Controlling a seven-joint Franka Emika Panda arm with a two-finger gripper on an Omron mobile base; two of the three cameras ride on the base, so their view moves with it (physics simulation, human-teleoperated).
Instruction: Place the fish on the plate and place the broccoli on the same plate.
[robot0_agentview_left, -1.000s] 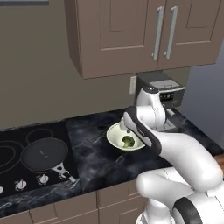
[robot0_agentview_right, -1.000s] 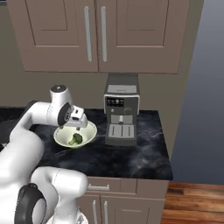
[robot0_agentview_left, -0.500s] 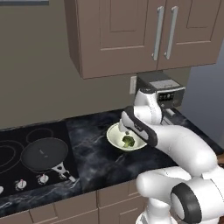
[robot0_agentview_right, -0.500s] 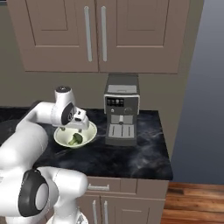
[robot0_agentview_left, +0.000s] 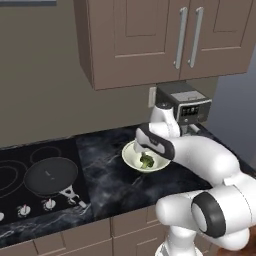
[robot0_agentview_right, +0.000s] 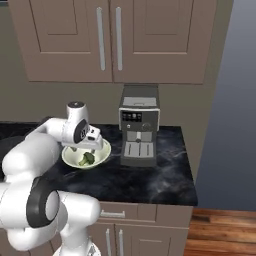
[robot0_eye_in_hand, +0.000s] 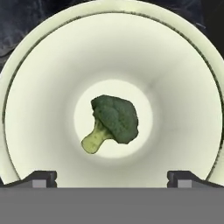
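Hand view puts the broccoli dead centre in the pale bowl, lying on its side with the stalk pointing to the lower left of that view. My hand hangs over the bowl but short of the broccoli, fingertips spread wide and holding nothing. In the left base view the bowl sits on the dark worktop, between the frying pan and the coffee machine. To grasp well, I judge I should first shift toward the top of the hand view to get over the broccoli, then drop straight down, keep clear of the bowl's wall, and close across the crown.
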